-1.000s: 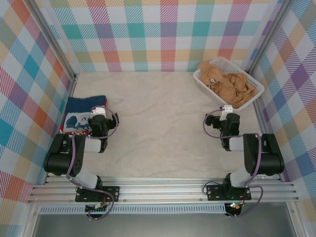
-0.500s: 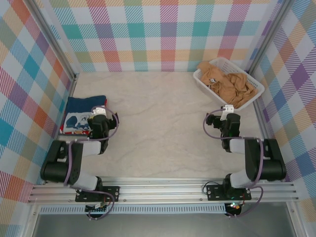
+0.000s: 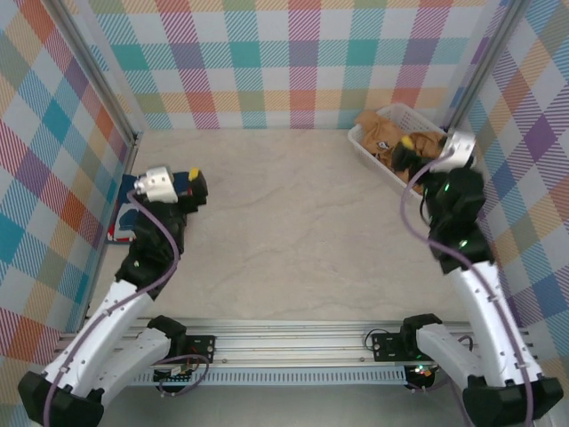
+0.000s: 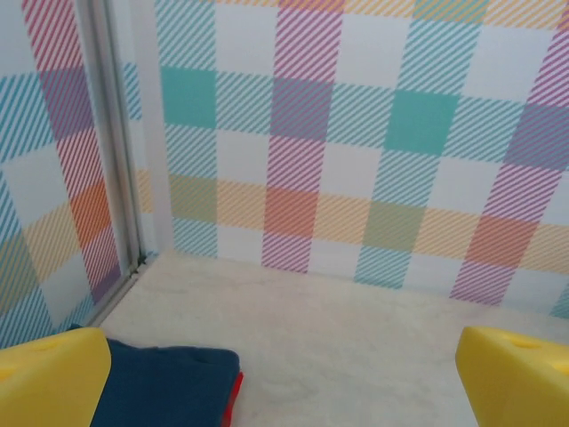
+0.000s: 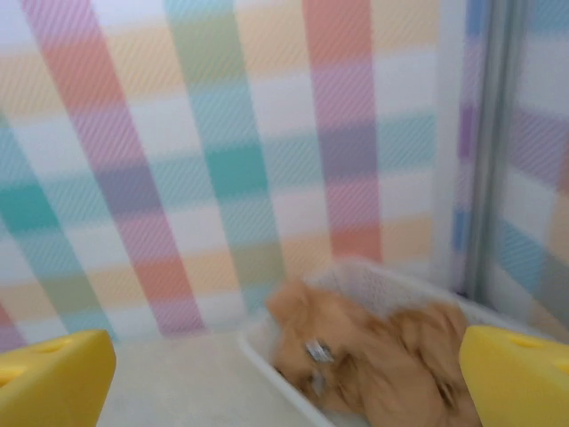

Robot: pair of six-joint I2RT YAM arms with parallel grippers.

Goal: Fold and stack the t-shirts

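Observation:
A folded navy blue t-shirt (image 3: 124, 218) with a white cartoon print lies on the table at the far left, a red edge under it; my left arm covers part of it. My left gripper (image 3: 188, 181) hangs open just past the shirt's right far corner. In the left wrist view the navy t-shirt (image 4: 164, 387) sits at the lower left, between my yellow fingertips (image 4: 49, 378). A crumpled tan-orange t-shirt (image 3: 380, 133) lies in the basket. My right gripper (image 3: 407, 147) hovers open over it, and the tan t-shirt (image 5: 382, 356) appears blurred ahead of the open fingers (image 5: 516, 374).
The white mesh basket (image 3: 360, 142) stands at the back right corner, against the checked wall. A metal frame post (image 4: 111, 133) runs up the back left corner. Pale marbled tabletop (image 3: 284, 231) spreads between the two arms.
Both arms have lifted from their folded poses and stretched forward: the left to the navy t-shirt's far corner, the right up to the basket. Both jaws stayed open.

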